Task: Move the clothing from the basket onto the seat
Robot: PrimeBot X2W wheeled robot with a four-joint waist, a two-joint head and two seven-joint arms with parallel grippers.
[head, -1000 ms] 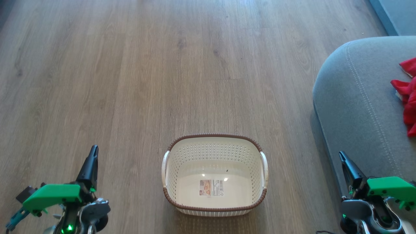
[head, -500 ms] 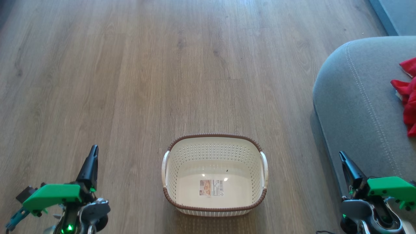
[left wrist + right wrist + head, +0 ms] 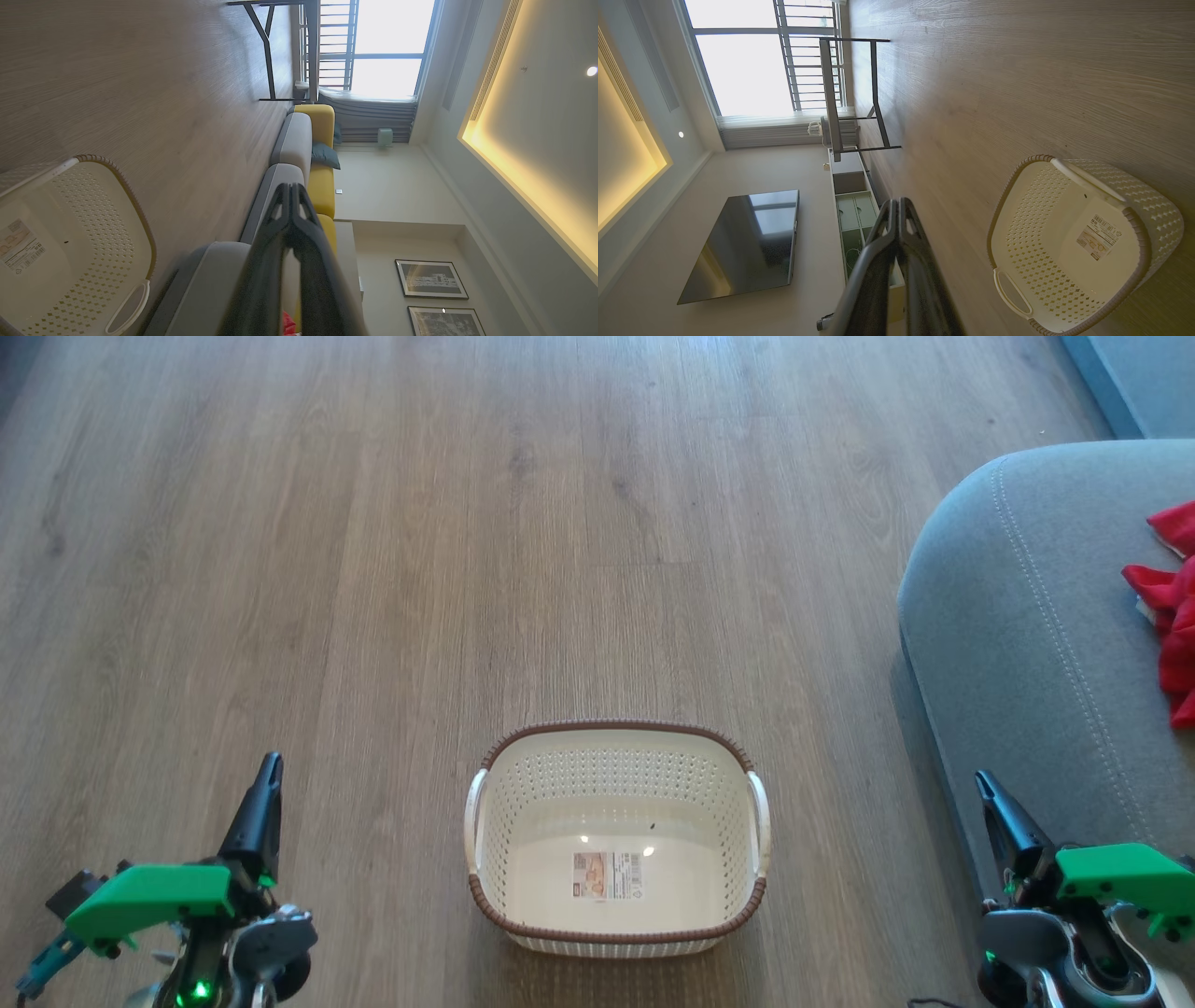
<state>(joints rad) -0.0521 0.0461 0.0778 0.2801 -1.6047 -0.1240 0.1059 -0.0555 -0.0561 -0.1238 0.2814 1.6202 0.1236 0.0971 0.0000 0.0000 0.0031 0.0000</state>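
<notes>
The cream basket (image 3: 616, 747) with its brown rim stands on the wooden floor at lower centre, with nothing but a label sticker on its bottom. It appears again in the left wrist view (image 3: 93, 219) and the right wrist view (image 3: 1031, 219). Red clothing (image 3: 1172, 616) lies on the grey seat (image 3: 1018, 635) at the right edge. My left gripper (image 3: 269, 763) is shut at lower left, well left of the basket, holding nothing. My right gripper (image 3: 982, 782) is shut at lower right, beside the seat's front edge, also holding nothing. Their closed tips show in the left wrist view (image 3: 290, 187) and the right wrist view (image 3: 896, 202).
Bare wooden floor (image 3: 467, 523) stretches ahead and to the left of the basket. A grey and yellow sofa (image 3: 322, 135), a metal-legged table (image 3: 850, 93), a low cabinet (image 3: 852, 205) and a wall screen (image 3: 742, 242) stand farther off in the room.
</notes>
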